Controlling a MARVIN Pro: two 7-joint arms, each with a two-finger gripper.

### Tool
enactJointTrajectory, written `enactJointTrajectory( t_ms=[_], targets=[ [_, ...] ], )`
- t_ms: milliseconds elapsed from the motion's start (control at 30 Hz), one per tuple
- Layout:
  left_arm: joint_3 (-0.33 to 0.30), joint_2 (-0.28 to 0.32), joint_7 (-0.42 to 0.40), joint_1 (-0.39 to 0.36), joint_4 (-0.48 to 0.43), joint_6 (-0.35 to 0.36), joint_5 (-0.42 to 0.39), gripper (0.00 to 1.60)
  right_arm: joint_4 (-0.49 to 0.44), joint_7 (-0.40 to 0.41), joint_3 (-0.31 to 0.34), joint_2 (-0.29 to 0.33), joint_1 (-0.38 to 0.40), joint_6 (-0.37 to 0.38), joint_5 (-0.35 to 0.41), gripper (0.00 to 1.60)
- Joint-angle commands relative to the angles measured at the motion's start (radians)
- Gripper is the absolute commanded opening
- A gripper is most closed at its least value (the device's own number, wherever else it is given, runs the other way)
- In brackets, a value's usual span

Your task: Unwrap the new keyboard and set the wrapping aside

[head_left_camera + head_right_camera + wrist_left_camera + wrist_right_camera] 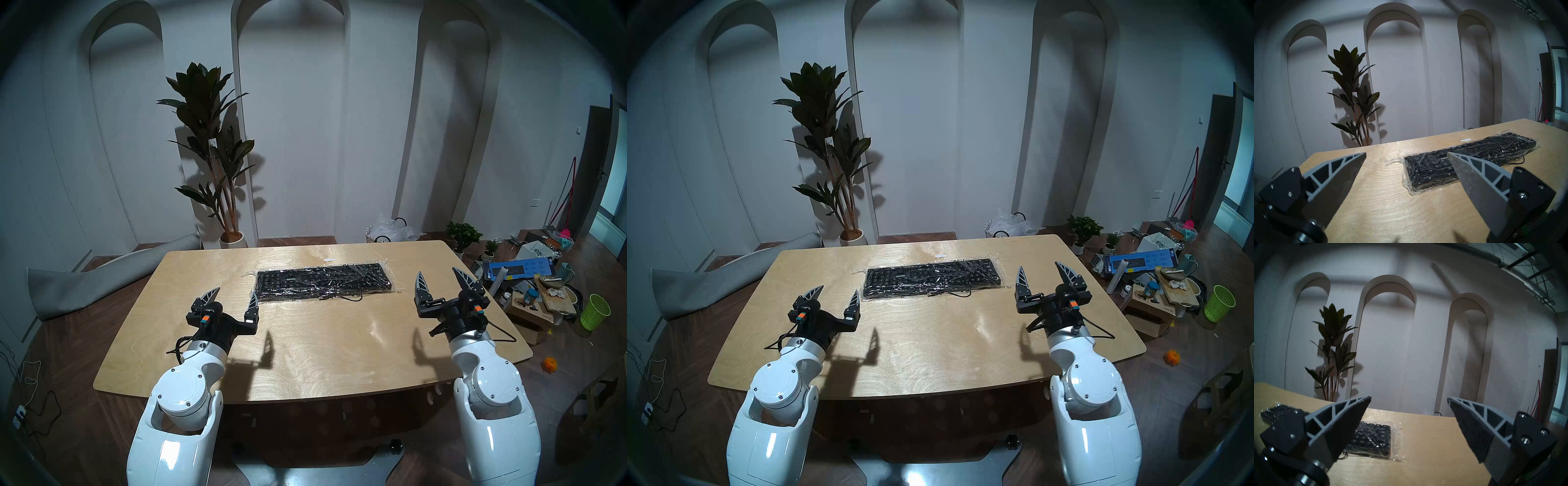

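the pale wooden worktop (305,356) carries a black keyboard (322,283) toward its far edge, roughly centred, fully sheathed in clear crinkled wrapping (395,288). left gripper (234,294) hovers just off the keyboard's left end, right gripper (441,275) beside its right end; both jaws spread wide, holding nothing.

A lived-in home room: arched white wall niches (288,118), a tall potted plant (210,152), wooden floor (84,325), household clutter beside a green wastebasket (594,311).
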Motion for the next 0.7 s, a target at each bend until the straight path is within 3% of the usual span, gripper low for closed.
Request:
enactJointTrajectory(
  t_ms=[0,267,667],
  targets=[
    [0.0,0.0,0.0,-0.006,-0.013,-0.004,0.0,1.6,0.043,0.073,0.144,0.112,0.11,0.047,-0.046,1.6],
    [0.0,0.0,0.0,-0.007,-0.012,-0.005,0.0,1.6,0.171,0.234,0.172,0.209,0.198,0.107,-0.12,1.6],
    [0.0,0.003,-0.001,-0.01,-0.008,-0.005,0.002,1.6,0.37,0.458,0.086,0.342,0.319,0.146,-0.151,1.6]
  ],
)
